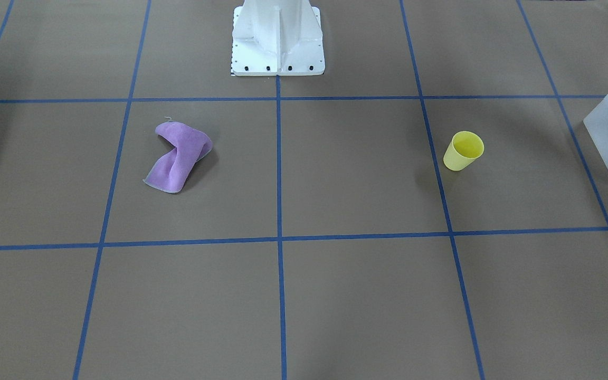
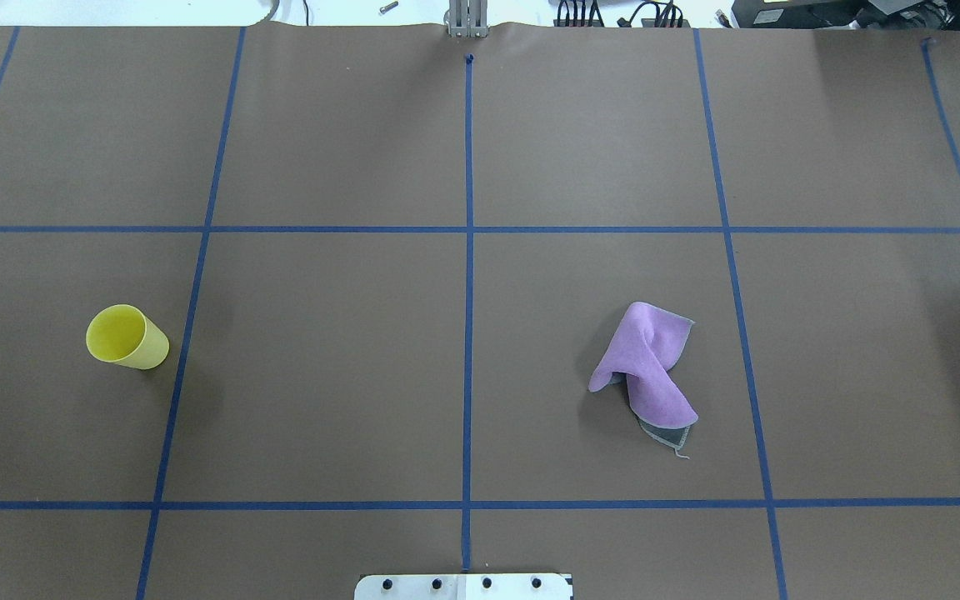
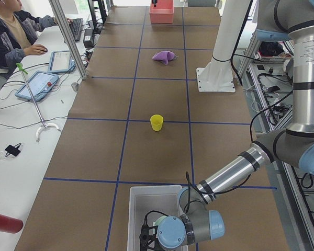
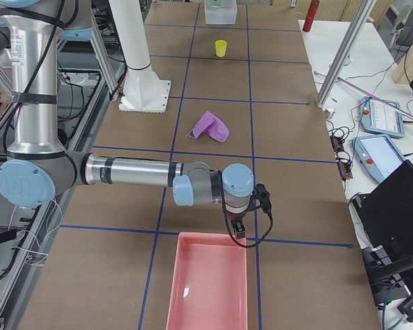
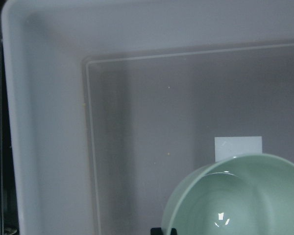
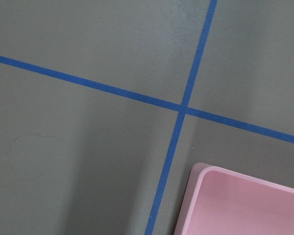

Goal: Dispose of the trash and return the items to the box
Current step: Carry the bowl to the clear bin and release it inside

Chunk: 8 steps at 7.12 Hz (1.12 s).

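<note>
The yellow cup (image 2: 126, 337) stands upright and alone on the table's left side; it also shows in the front view (image 1: 463, 150). The frosted-white box (image 3: 146, 201) sits at the table's left end. My left gripper (image 3: 146, 236) is down inside the box. In the left wrist view its dark fingertips (image 5: 157, 231) sit on either side of the rim of the mint-green bowl (image 5: 235, 196), just above the box floor (image 5: 152, 122). My right gripper (image 4: 239, 230) hovers at the far edge of a pink tray (image 4: 206, 289); I cannot tell if it is open or shut.
A crumpled purple cloth (image 2: 651, 367) lies on the table's right half. The white robot pedestal (image 1: 277, 37) stands at mid-table. The pink tray (image 6: 245, 200) lies at the table's right end. An operator (image 3: 10, 31) sits at a side desk.
</note>
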Available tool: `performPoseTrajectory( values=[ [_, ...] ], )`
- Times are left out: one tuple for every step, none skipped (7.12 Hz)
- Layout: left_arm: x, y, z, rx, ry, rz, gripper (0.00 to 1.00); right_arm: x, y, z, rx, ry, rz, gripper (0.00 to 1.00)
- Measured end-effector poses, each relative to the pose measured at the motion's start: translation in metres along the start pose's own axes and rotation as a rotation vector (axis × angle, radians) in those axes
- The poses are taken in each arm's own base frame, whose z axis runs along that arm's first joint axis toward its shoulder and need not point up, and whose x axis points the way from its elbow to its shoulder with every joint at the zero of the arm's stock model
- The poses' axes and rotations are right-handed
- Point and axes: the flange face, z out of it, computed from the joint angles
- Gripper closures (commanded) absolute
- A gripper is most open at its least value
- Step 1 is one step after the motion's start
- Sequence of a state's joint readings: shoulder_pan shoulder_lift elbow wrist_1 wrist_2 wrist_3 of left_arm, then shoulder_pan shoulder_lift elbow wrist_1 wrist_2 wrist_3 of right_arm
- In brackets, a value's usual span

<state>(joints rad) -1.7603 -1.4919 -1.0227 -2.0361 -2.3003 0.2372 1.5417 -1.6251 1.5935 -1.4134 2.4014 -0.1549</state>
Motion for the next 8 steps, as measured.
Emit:
performPoseTrajectory(
  values=[
    [-0.002,-0.007,0.0,-0.002,0.0,-0.005,1.0,0.001,0.0,0.001,-0.001,0.0,0.003,0.0],
    [-0.005,-0.012,0.001,-0.005,-0.002,-0.011,1.0,0.002,-0.001,0.002,-0.003,0.0,0.009,0.0],
    [-0.007,-0.015,0.003,-0.009,-0.003,-0.016,0.76,0.003,-0.001,0.003,-0.005,-0.001,0.012,0.0],
    [-0.008,-0.016,0.004,-0.012,-0.004,-0.02,0.66,0.003,-0.002,0.003,-0.005,-0.001,0.013,0.0],
    [-0.008,-0.018,0.002,-0.009,-0.005,-0.02,0.29,0.003,-0.004,0.003,-0.004,0.001,0.012,0.0],
    [-0.004,-0.023,-0.003,0.002,-0.007,-0.03,0.02,0.002,-0.006,0.002,-0.002,0.002,0.012,0.0],
    [0.005,-0.034,-0.017,0.03,-0.009,-0.05,0.02,0.001,-0.008,0.001,0.001,0.002,0.014,0.0],
    [0.02,-0.052,-0.047,0.06,0.003,-0.071,0.02,0.0,-0.009,0.0,0.003,0.002,0.017,0.0]
  ],
)
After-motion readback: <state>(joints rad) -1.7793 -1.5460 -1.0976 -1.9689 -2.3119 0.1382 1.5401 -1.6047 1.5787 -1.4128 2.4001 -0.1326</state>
